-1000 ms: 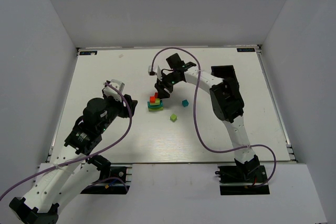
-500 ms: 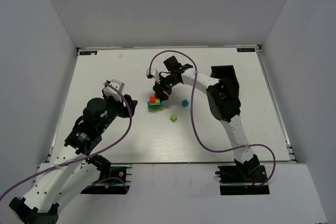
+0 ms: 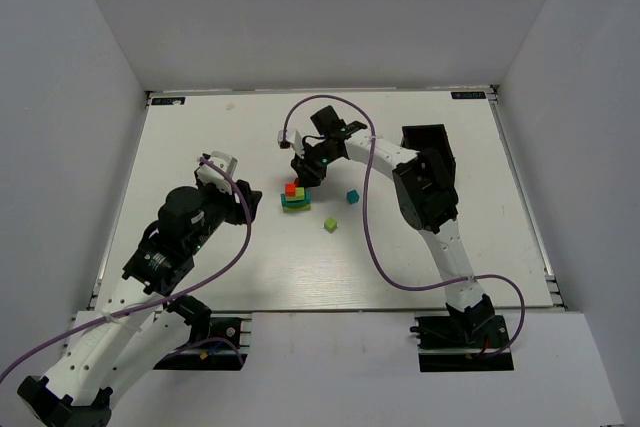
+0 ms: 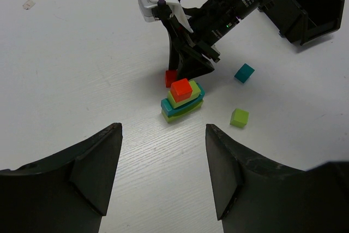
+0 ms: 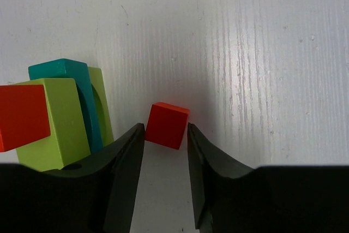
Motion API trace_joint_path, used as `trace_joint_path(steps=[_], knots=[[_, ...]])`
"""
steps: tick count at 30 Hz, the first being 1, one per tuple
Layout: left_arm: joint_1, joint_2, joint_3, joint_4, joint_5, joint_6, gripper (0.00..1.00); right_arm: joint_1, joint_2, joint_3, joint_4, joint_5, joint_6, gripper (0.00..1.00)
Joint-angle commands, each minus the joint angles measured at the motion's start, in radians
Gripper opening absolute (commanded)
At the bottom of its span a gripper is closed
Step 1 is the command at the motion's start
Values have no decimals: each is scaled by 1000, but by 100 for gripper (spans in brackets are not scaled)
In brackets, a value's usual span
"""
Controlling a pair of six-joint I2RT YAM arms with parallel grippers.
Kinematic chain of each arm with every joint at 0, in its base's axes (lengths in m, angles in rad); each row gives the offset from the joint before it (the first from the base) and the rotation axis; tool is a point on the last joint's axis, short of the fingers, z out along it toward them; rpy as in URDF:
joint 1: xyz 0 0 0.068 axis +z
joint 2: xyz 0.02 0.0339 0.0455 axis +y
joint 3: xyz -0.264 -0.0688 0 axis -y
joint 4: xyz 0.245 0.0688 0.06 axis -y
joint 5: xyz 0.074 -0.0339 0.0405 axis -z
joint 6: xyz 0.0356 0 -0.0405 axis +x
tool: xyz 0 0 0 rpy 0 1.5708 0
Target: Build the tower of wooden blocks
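Smooth painted tower (image 4: 182, 101): flat bars under an orange cube. The right gripper (image 5: 165, 135) jaws straddle a small red cube (image 5: 167, 125) without clearly pinching it; the left gripper (image 4: 163, 162) jaws gape, empty, over the grained white surface (image 4: 82, 80).

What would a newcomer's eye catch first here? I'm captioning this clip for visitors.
The small bright wood block tower mid-table, topped by an orange cube. Just behind it, the right gripper straddles a loose red cube, while teal and lime cubes lie apart to the right.

White wood-grain tabletop (image 3: 200, 137), plain grey-white walls (image 3: 320, 17) on far, left and right edges, even diffuse light, soft shadows.
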Motion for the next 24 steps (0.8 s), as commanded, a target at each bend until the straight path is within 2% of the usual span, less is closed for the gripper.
trace_joint_path(steps=[1,3,5,14,24], knots=[[5,-3,-5,-1,-4,0,73,1,20,41,6,-2,7,43],[5,-3,-5,-1,-4,0,73,7,23,42,4,-2,7,41],[5,-3,-5,-1,-4,0,73,10,25,44,9,8,7,35],[5,-3,-5,-1,-4,0,73,4,22,42,37,88,41,27],[5,-3,-5,-1,-4,0,73,-32,-60,-45,82,211,44,24]])
